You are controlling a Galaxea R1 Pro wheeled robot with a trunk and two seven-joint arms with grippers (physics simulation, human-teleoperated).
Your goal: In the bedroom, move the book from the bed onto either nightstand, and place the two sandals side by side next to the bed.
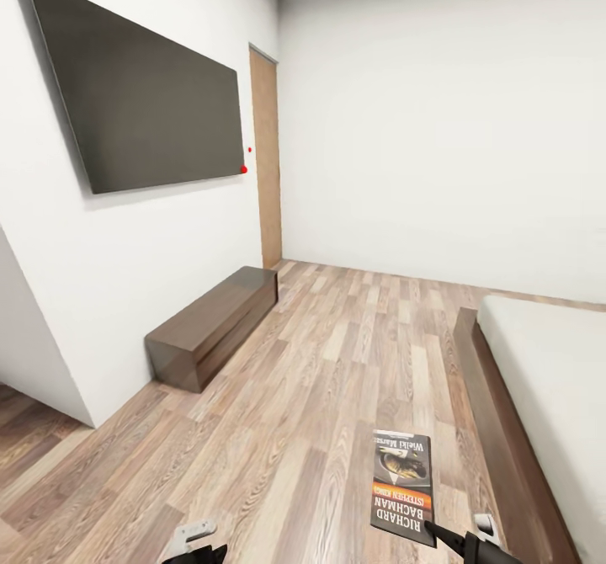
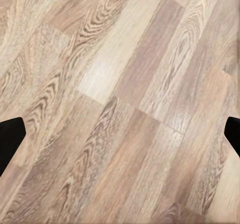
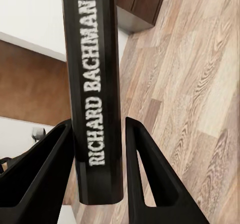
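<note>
Gripping the book (image 3: pixel 95 93) by its spine, the right end effector (image 3: pixel 97 174) is closed; the left end effector (image 2: pixel 120 134) hangs spread wide over the floor (image 2: pixel 120 83).

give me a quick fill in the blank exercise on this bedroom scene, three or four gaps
1. The book is held by the ____ gripper.
2. The large white lettering on the book's spine reads RICHARD ____.
3. The dark flat screen hangs on the ____.
4. The left gripper, jaws wide apart, looks down at a bare ____ floor.

Missing words: right; BACHMAN; wall; wood-plank
</note>
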